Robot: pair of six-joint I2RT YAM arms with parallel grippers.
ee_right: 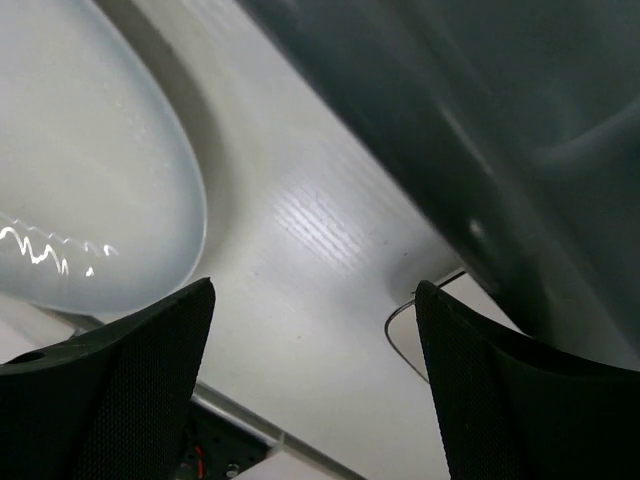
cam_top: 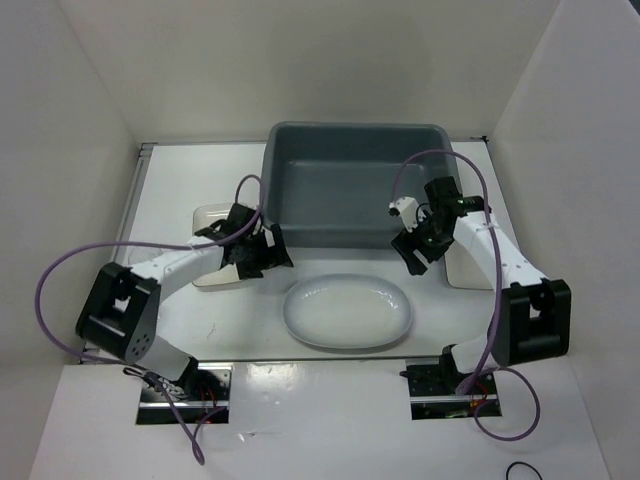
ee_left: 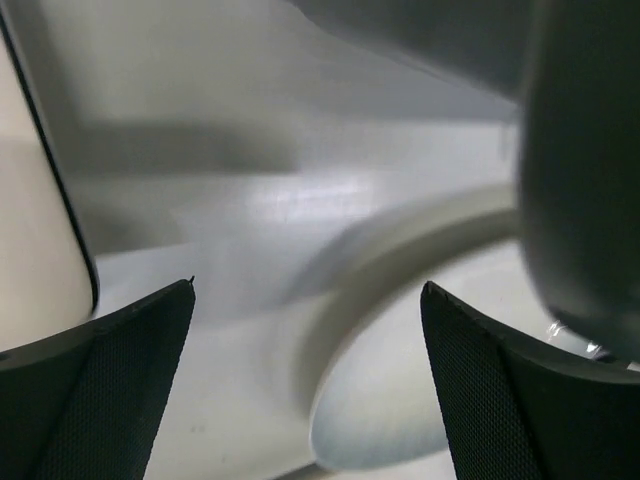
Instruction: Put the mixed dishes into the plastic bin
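The right gripper stands released, its jaws spread wide with only bare white table between them. It hangs just in front of the near right corner of the plastic bin, whose dark wall fills the upper right of the wrist view. The left gripper is also released, fingers well apart and holding nothing. It sits low over bare table just right of a cream rounded-rectangle plate at the bin's left side (the left arm hides most of that plate).

Between the two claws the large white oval platter lies flat on the table, just in front of the bin's near wall. A narrow strip of bare tabletop separates its far rim from the bin. Another pale plate shows from under the right arm, beside the bin's near right corner. All three dishes lie outside the bin.

The bin reaches the table's far edge, its flared rim open upward. White walls close in on the left, right and back.
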